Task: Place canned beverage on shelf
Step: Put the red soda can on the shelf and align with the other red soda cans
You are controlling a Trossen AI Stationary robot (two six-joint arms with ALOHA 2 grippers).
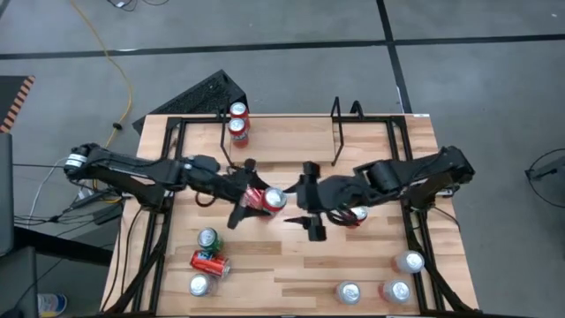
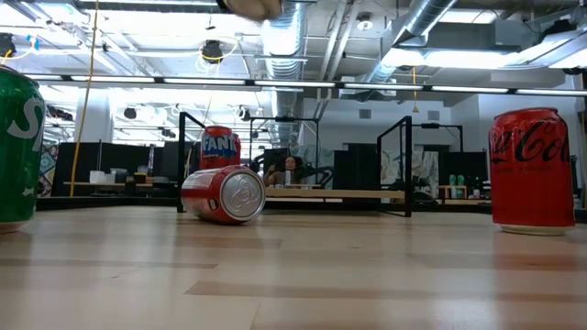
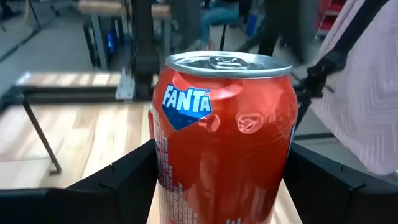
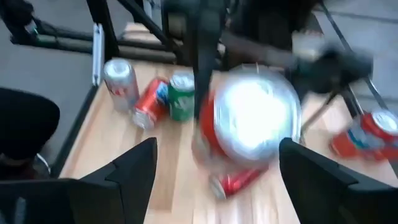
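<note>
My left gripper (image 1: 256,196) is shut on a red Fanta can (image 3: 221,130) above the middle of the table. My right gripper (image 1: 305,201) stands open just to the can's right, facing its silver top (image 4: 255,118), with nothing between its fingers. The shelf (image 1: 335,132), a low rack of black rods, stands at the table's far edge. Two red cans (image 1: 237,121) stand upright at its left end. My left gripper pinches the Fanta can's side wall (image 3: 163,168) between its two fingers (image 3: 124,180), one on each side of the can's lower half. The fingers come nearly level from the table's left. The can is lifted clear of the table, upright between them.
A green can (image 1: 208,238), a lying red can (image 1: 210,262) and a silver-topped can (image 1: 200,284) sit near left. Three more cans (image 1: 395,291) stand near right, and a red can (image 1: 353,215) stands under my right arm. Black rails (image 1: 410,177) edge the table.
</note>
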